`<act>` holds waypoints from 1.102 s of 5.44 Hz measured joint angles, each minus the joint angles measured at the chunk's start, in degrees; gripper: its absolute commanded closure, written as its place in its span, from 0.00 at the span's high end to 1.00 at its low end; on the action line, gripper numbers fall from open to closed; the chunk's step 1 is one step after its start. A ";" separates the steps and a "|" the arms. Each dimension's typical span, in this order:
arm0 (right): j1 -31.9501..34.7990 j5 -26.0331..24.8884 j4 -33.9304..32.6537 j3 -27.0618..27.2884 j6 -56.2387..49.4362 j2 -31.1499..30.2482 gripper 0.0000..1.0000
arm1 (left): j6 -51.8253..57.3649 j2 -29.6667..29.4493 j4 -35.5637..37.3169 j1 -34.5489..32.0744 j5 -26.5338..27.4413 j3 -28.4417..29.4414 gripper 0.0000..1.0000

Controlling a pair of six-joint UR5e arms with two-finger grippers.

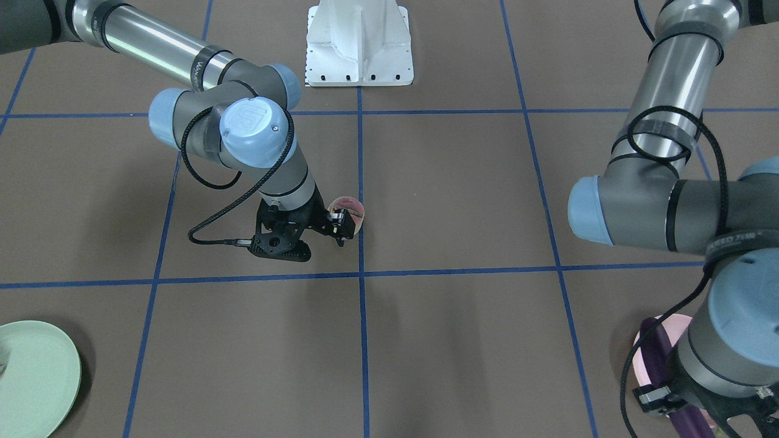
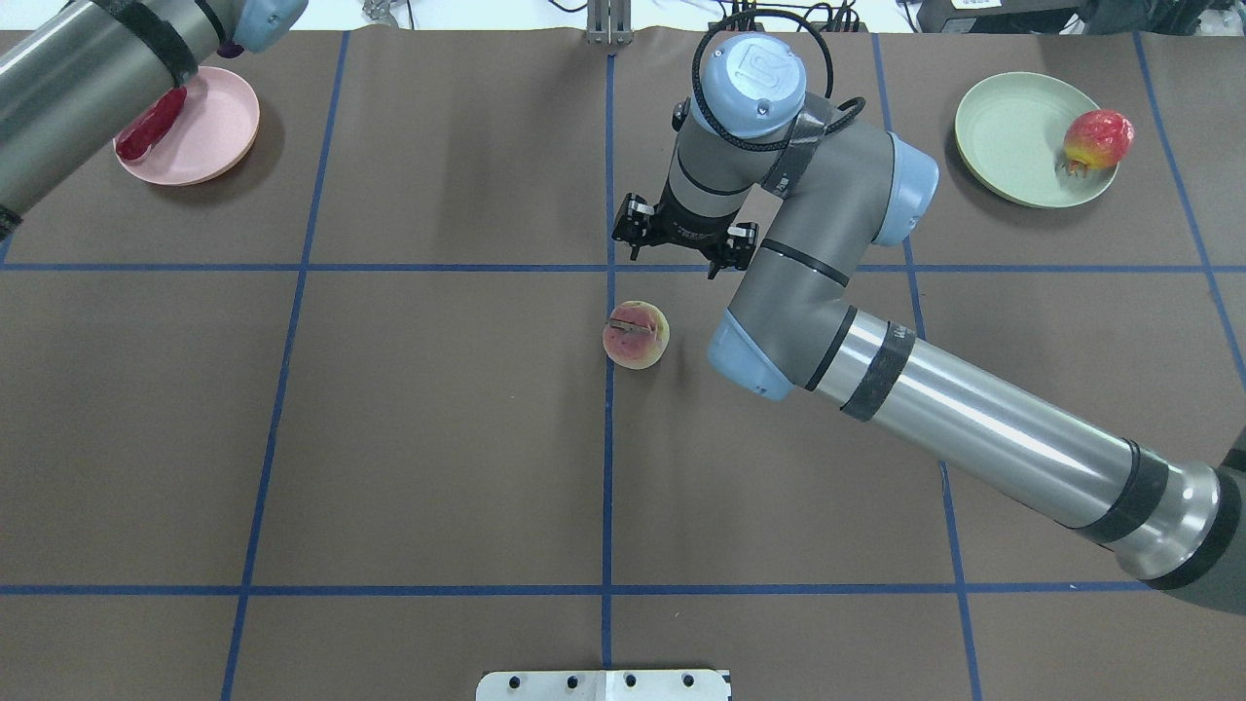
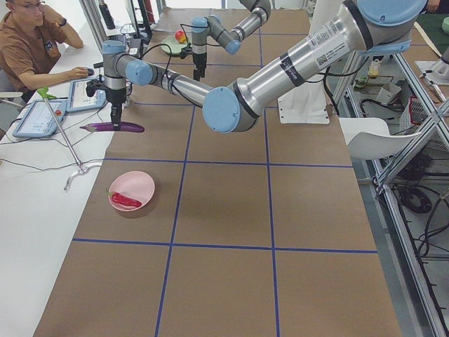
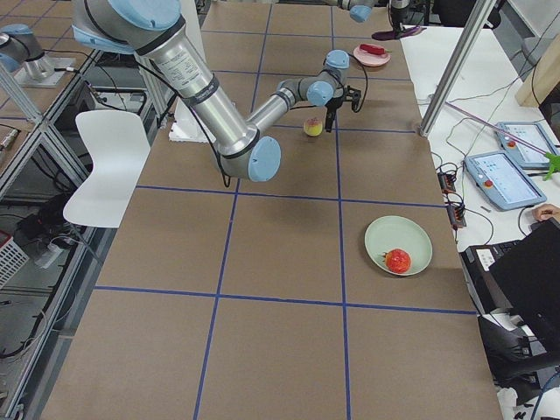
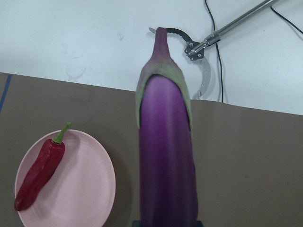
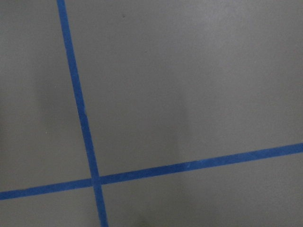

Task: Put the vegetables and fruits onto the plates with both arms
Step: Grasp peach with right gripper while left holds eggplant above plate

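Note:
My left gripper (image 5: pixel 165 223) is shut on the long purple eggplant (image 5: pixel 165 156). It holds the eggplant level above the table, just to the right of the pink plate (image 5: pixel 90 189) in the left wrist view. The red chili (image 5: pixel 40 172) lies on that plate. My right gripper (image 2: pixel 686 236) hangs above the table just beyond the peach (image 2: pixel 635 334). Its jaws look spread and empty. The peach sits free on the brown mat near the centre line. The red-orange fruit (image 2: pixel 1098 139) rests on the rim of the mint green plate (image 2: pixel 1012 136).
The white base block (image 1: pixel 359 45) stands at the robot's side of the table. An operator (image 3: pixel 31 42) sits beyond the far end with tablets (image 3: pixel 38 116). A metal clamp (image 5: pixel 203 47) lies on the white surface past the mat's edge.

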 measured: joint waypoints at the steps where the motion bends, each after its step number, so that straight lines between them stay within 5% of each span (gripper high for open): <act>1: -1.92 -1.06 -0.04 -0.28 1.82 0.23 0.99 | 0.95 -0.10 -3.01 0.13 6.44 3.95 0.00; 4: -5.35 -2.96 -0.29 -1.23 4.35 0.63 0.99 | 2.26 -0.16 -6.88 0.22 13.41 7.82 0.00; 6: -5.93 -3.55 -0.21 -2.17 4.67 0.84 0.01 | 2.28 -0.09 -7.48 0.15 13.95 8.01 0.00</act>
